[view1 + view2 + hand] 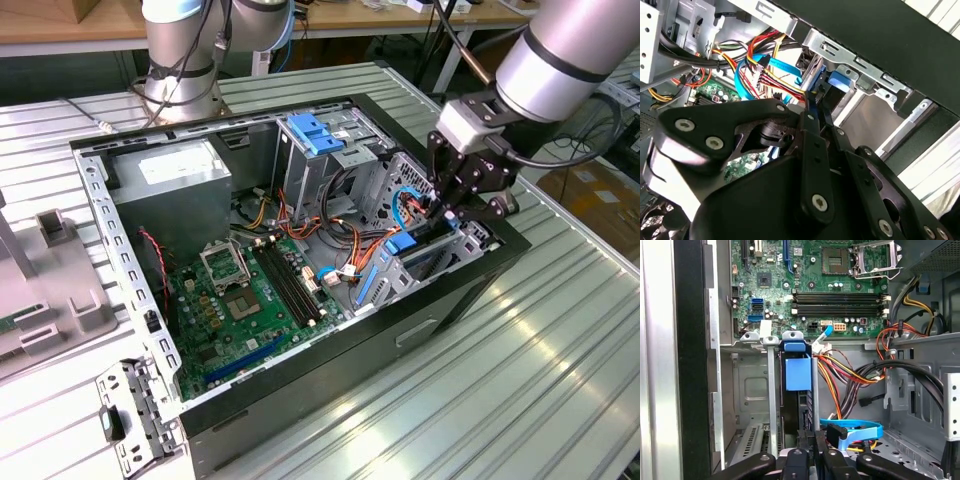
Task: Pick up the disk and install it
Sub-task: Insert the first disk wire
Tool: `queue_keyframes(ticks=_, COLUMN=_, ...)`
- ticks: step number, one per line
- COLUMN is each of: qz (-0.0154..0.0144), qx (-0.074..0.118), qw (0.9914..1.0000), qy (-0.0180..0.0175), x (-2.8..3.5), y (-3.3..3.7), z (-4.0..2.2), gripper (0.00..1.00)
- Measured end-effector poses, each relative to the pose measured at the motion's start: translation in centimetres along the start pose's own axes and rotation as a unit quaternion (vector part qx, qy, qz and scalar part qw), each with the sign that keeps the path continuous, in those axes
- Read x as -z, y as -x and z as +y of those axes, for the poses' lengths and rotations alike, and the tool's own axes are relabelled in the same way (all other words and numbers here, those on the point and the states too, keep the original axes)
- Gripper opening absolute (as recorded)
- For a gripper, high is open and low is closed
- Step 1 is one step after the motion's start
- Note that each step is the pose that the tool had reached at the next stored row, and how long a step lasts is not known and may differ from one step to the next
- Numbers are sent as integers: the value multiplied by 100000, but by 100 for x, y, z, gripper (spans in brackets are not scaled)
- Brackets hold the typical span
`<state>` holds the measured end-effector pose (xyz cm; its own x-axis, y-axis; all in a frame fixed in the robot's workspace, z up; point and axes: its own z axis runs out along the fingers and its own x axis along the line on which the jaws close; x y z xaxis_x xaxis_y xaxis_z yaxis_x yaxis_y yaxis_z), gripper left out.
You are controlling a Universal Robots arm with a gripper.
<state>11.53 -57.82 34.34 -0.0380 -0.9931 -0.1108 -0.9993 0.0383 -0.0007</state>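
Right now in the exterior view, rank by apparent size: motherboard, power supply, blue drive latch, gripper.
1. motherboard
2. power supply
3. gripper, nearer the camera, so unsure against the next
4. blue drive latch

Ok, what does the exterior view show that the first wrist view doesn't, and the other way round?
Exterior view: the arm, the whole open case, and a second arm's base behind it. First wrist view: a close look down the drive bay, with a blue rail piece standing in its slot. Both: the gripper at that bay, the motherboard and the coloured cables.
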Motion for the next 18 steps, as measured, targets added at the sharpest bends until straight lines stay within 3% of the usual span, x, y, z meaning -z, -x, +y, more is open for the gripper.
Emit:
queue_keyframes(ticks=10, qz=-3, qx=-3, qw=100000, qy=-1, x=-22, y=-45, z=-1, gripper=17)
queue_keyframes(ticks=13, qz=-4, qx=-2, qw=100000, qy=-1, x=-22, y=-46, z=-1, gripper=24)
queue_keyframes(ticks=14, qz=-1, qx=-2, qw=100000, qy=-1, x=-22, y=-46, z=-2, gripper=31)
queue_keyframes(ticks=16, qz=9, qx=-3, qw=100000, qy=0, x=-15, y=-46, z=-1, gripper=31)
queue_keyframes(ticks=18, qz=-162, qx=-3, qw=100000, qy=5, x=21, y=-41, z=-2, gripper=31)
